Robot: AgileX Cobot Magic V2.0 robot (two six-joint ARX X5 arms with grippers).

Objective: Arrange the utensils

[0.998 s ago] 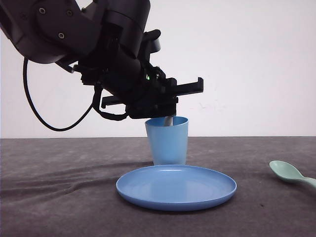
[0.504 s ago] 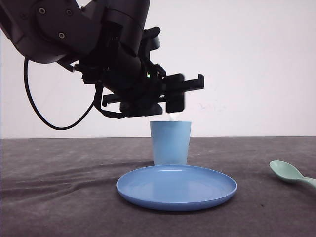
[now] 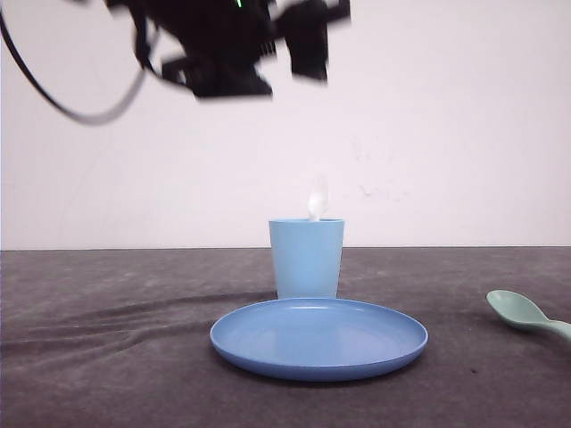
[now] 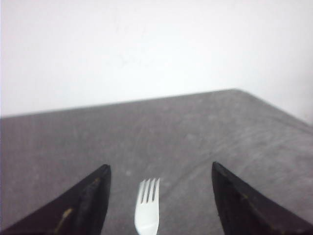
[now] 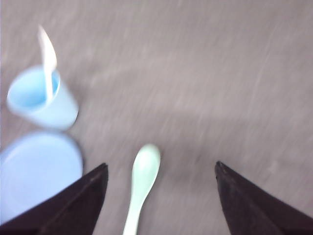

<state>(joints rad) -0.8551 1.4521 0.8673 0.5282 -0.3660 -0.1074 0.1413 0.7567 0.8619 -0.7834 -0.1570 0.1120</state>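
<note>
The white fork [image 3: 317, 201] stands in the light blue cup [image 3: 306, 259], its top poking above the rim. High above it, my left gripper [image 3: 312, 31] is blurred and open. In the left wrist view the fork's tines [image 4: 148, 203] show between that gripper's [image 4: 160, 167] widely spread fingers, untouched by either. The mint-green spoon [image 3: 525, 313] lies flat on the table at the right. In the right wrist view my right gripper [image 5: 160, 165] hangs open above the spoon [image 5: 142, 186], with the cup [image 5: 41, 103] and the fork [image 5: 47, 58] beyond.
A blue round plate [image 3: 318, 339] lies in front of the cup, nearer the table's front edge, and appears again in the right wrist view [image 5: 39, 171]. The table is covered with a dark grey cloth [image 3: 107, 357]. A white wall stands behind.
My left arm has risen sharply from just above the cup to the top of the front view. The fork stays behind in the cup.
</note>
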